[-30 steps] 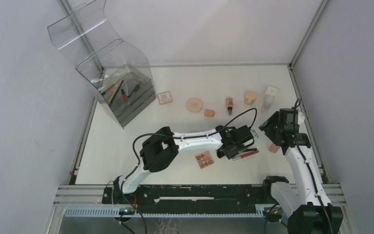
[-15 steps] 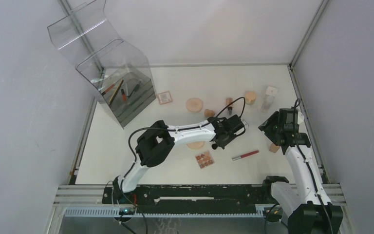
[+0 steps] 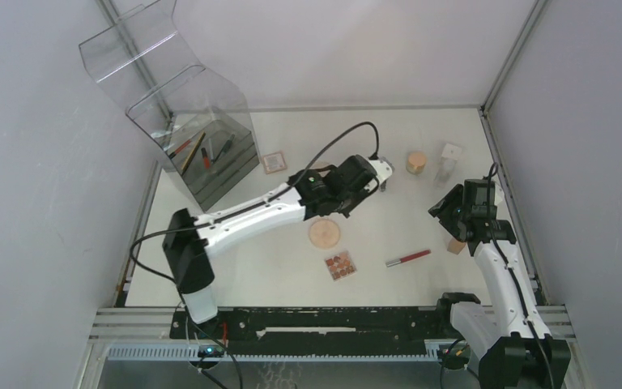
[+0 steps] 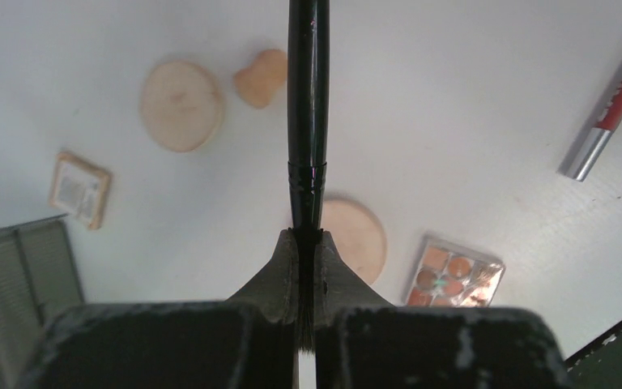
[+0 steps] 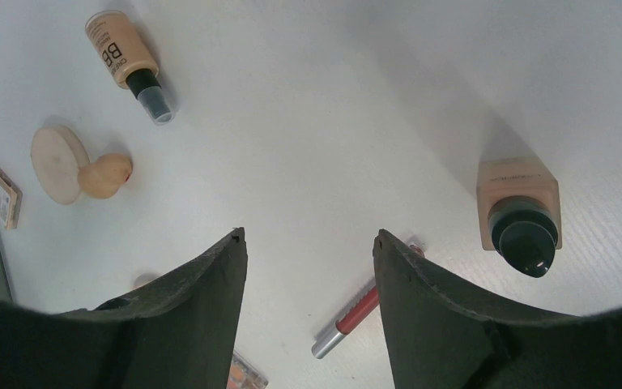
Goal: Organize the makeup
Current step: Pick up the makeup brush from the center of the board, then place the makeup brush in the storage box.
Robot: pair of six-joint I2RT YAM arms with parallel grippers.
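Note:
My left gripper (image 4: pixel 308 235) is shut on the bristle end of a thin black brush (image 4: pixel 308 121), held high over the table; from above it (image 3: pixel 370 177) hangs near the back middle. Under it lie two round peach discs (image 4: pixel 181 105) (image 3: pixel 324 232), a beige sponge (image 4: pixel 261 77), a square palette (image 3: pixel 341 265) and a red pencil (image 3: pixel 407 258). My right gripper (image 5: pixel 309 239) is open and holds nothing, above the red pencil (image 5: pixel 356 316). A tan bottle (image 5: pixel 125 61) lies further back.
The clear organizer (image 3: pixel 194 138) stands at the back left with brushes and pencils (image 3: pixel 198 150) inside. A small square compact (image 3: pixel 274 162) lies beside it. A jar (image 3: pixel 415 162) and a white-capped bottle (image 3: pixel 447 162) stand at the back right. A square beige bottle (image 5: pixel 522 215) stands near my right gripper.
My left gripper has closed on the black brush and swung up and back from beside the red pencil, uncovering a peach disc. The right arm has not moved.

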